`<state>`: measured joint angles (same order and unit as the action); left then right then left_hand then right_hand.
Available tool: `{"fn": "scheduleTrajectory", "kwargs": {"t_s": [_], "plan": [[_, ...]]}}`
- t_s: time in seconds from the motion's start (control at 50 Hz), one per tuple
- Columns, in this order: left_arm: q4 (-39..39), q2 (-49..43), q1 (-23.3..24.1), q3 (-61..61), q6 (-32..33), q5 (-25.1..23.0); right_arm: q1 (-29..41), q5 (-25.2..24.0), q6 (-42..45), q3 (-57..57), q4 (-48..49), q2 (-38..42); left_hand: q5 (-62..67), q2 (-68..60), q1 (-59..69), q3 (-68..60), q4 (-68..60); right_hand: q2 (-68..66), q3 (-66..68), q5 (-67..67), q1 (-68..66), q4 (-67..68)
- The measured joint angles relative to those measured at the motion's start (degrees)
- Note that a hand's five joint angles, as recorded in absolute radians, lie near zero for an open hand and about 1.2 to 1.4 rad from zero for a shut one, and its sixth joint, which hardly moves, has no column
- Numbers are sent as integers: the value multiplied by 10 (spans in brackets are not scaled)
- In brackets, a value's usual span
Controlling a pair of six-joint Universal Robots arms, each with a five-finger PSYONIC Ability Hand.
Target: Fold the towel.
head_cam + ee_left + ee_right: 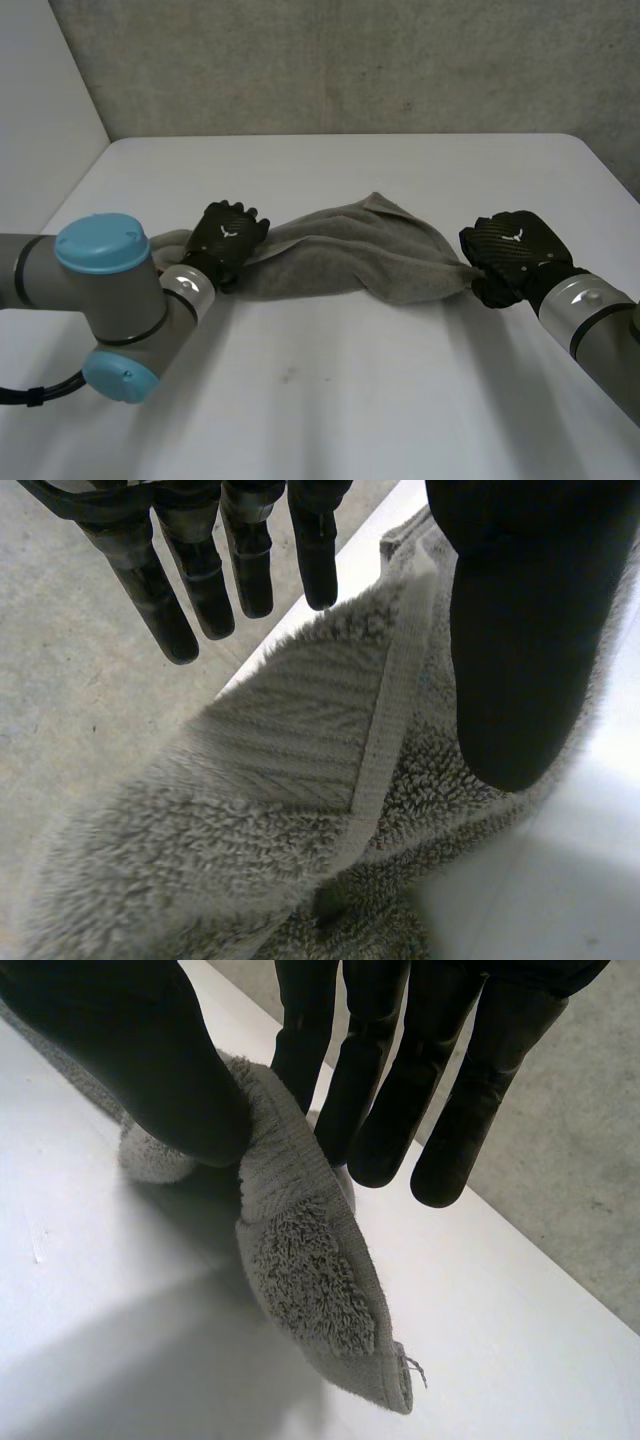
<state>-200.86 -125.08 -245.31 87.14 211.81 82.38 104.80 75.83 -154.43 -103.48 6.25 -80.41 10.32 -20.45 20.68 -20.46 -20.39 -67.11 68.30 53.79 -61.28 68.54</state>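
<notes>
A grey towel (350,255) lies bunched and stretched across the middle of the white table (330,400), between my two hands. My left hand (228,240) rests at its left end. In the left wrist view the fingers (210,590) are straight and stand apart from the thumb (520,660). The towel's hemmed edge (385,730) lies loose below them, unpinched. My right hand (510,255) is at the towel's right end. In the right wrist view its thumb (150,1060) and fingers (380,1110) pinch a corner of the towel (310,1280), which droops down to the table.
The table's far edge (350,136) runs along a concrete wall. A pale wall (40,90) stands at the left. Bare tabletop lies in front of the towel, and the table's left edge (70,200) slants near my left arm.
</notes>
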Motion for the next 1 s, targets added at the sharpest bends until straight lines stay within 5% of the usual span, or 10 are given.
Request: {"fn": "scheduleTrajectory", "kwargs": {"t_s": [0.52, 0.78, 1.0], "plan": [[-48, -31, 6, -52, 2, 1, -38, -3, 7, -10, 5, -1, 294, -295, 292, -295, -295, 0, 0, 0, 0, 0], [-26, 69, 3, -8, 3, 13, -60, -1, 26, 30, -3, -1, 468, -475, 453, -474, -475, 0, 0, 0, 0, 0], [-1, 102, -9, 4, 3, 10, -63, -1, 24, 65, -34, -1, 487, -492, 469, -491, -493, 0, 0, 0, 0, 0]]}}
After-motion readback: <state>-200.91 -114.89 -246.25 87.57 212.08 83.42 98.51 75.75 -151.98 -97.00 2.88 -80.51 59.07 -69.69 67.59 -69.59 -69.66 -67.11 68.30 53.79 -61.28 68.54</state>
